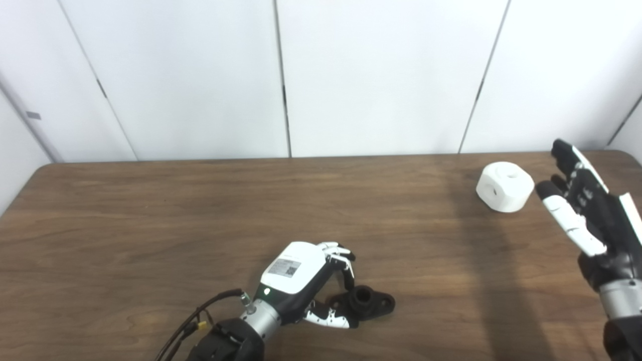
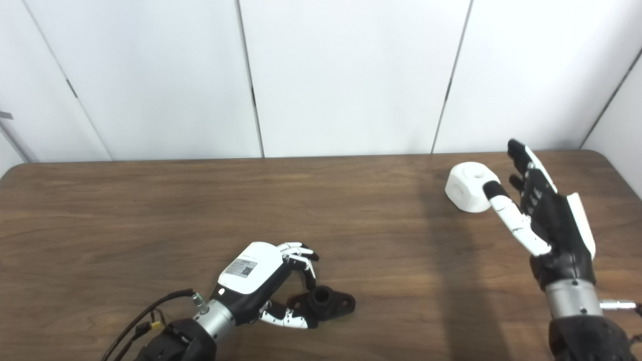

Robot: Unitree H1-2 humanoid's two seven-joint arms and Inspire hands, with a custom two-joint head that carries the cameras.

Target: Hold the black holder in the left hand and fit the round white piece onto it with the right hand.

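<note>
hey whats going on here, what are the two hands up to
A humanoid robot is starting an assembly at a wooden table. Its left hand is curled around one end of the black holder, which lies on the table near the front edge; whether the grip is firm cannot be told. The right hand is open, fingers spread, just beside the round white piece at the far right. The piece sits on the table, not yet picked up or fitted.

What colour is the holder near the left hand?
Black all over; the holder shows best in the left eye view.
</note>
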